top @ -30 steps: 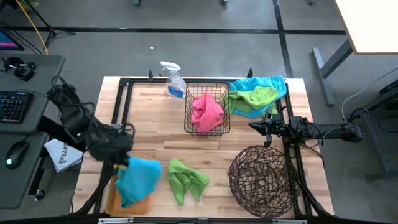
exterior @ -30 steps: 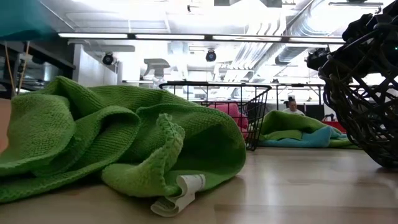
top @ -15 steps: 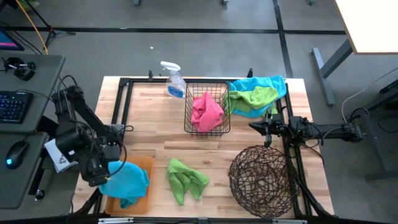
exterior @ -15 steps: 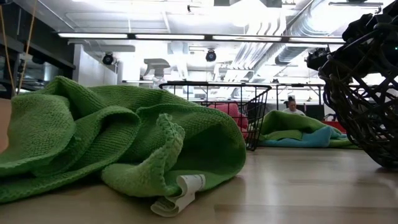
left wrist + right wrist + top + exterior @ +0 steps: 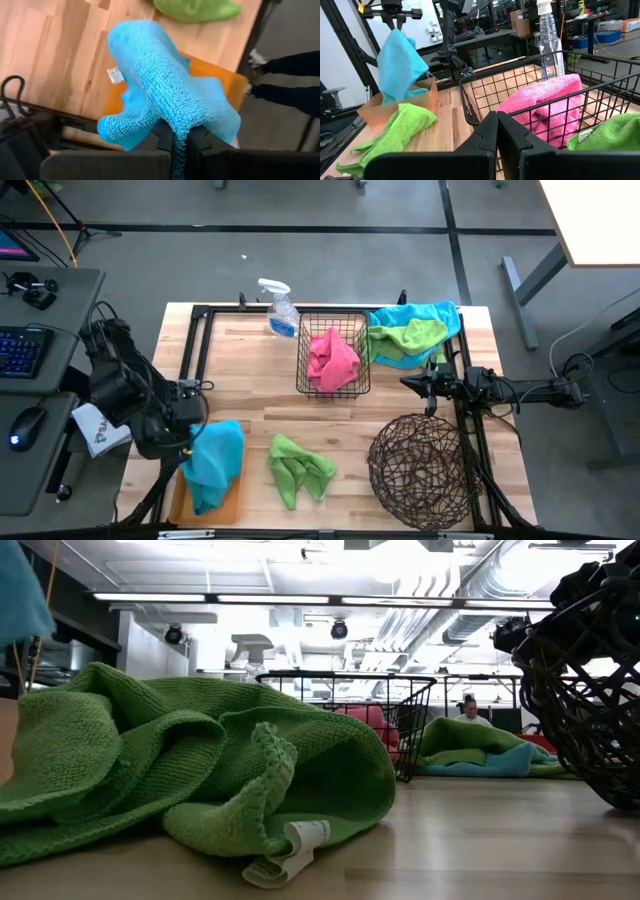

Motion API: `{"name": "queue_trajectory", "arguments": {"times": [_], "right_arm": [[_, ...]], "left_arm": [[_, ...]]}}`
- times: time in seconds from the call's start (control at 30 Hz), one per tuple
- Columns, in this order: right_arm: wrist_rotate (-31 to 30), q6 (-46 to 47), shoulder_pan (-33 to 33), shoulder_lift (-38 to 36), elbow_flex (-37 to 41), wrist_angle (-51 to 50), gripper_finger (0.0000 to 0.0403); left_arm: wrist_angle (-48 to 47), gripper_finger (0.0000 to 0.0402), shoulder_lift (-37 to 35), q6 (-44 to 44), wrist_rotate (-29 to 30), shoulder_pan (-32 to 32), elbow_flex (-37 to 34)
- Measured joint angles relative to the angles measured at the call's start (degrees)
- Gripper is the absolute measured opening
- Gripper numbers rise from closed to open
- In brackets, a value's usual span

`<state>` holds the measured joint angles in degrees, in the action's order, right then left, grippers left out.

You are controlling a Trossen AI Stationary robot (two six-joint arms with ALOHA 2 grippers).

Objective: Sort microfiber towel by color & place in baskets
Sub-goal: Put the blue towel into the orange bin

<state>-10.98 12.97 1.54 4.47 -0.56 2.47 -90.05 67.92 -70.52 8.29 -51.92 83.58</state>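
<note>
My left gripper (image 5: 185,442) is over the table's near left corner, shut on a blue towel (image 5: 216,464) that hangs above the flat orange tray (image 5: 178,502). A green towel (image 5: 298,467) lies crumpled on the table right of the tray. The black wire basket (image 5: 303,352) holds a pink towel (image 5: 332,358). The round twig basket (image 5: 420,470) sits at the near right. My right gripper (image 5: 430,394) is shut and idle between the wire and twig baskets, near the table's right edge. My left gripper pinches a bunched upper part of the blue towel (image 5: 179,131) between its two fingers (image 5: 163,136), coming from above and pointing down. The towel (image 5: 396,62) hangs slack below the fingers, and its lower end (image 5: 416,92) reaches down into the orange tray (image 5: 390,111).
A heap of blue and green towels (image 5: 412,330) lies at the far right corner. A clear spray bottle (image 5: 279,307) stands at the far edge, left of the wire basket. Bare wood stretches between the baskets and the green towel.
My left gripper swung with the blue towel toward the table's near left edge, then came partway back toward the right. The towel stayed pinched and swayed with it, hanging over the orange tray throughout.
</note>
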Motion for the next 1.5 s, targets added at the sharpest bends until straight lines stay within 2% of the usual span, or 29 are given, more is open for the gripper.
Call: {"name": "queue_trajectory", "arguments": {"times": [0.23,0.43,0.57,0.63,0.77,0.93,1.07,1.3,1.4,1.5], "right_arm": [[0.0,0.0,0.0,0.0,-0.02,0.01,0.0],[-0.01,0.0,0.01,0.01,0.0,0.0,0.0],[-0.02,0.0,0.0,0.0,0.0,0.01,0.0],[-0.02,0.0,0.02,0.01,0.0,0.01,0.0],[0.0,0.0,0.0,0.02,-0.02,0.01,0.0],[-0.02,0.0,0.02,0.02,-0.01,0.01,0.0],[-0.02,0.0,0.02,0.0,0.0,-0.01,0.0],[0.0,0.0,0.01,0.01,0.0,0.01,0.0],[0.0,0.0,0.0,0.02,0.0,0.01,0.0],[0.0,0.0,0.0,0.02,0.0,0.01,0.0]], "left_arm": [[1.84,0.0,5.42,4.93,-4.84,0.62,-4.01],[18.1,0.0,9.62,7.16,-7.09,-1.54,-8.31],[31.37,0.0,11.47,7.8,-5.3,-1.92,-11.53],[34.39,0.0,12.27,7.78,-5.26,-2.11,-13.22],[33.14,0.0,12.84,4.86,-5.45,-4.18,-17.09],[32.67,0.0,11.42,-3.02,-5.13,-7.77,-23.9],[32.27,0.0,11.06,-7.88,-8.29,-8.94,-28.03],[28.07,0.0,10.98,-16.97,-14.19,-7.86,-32.92],[28.55,0.0,10.98,-20.39,-16.65,-6.47,-34.7],[31.16,0.0,10.98,-20.59,-16.6,-4.94,-35.56]]}}
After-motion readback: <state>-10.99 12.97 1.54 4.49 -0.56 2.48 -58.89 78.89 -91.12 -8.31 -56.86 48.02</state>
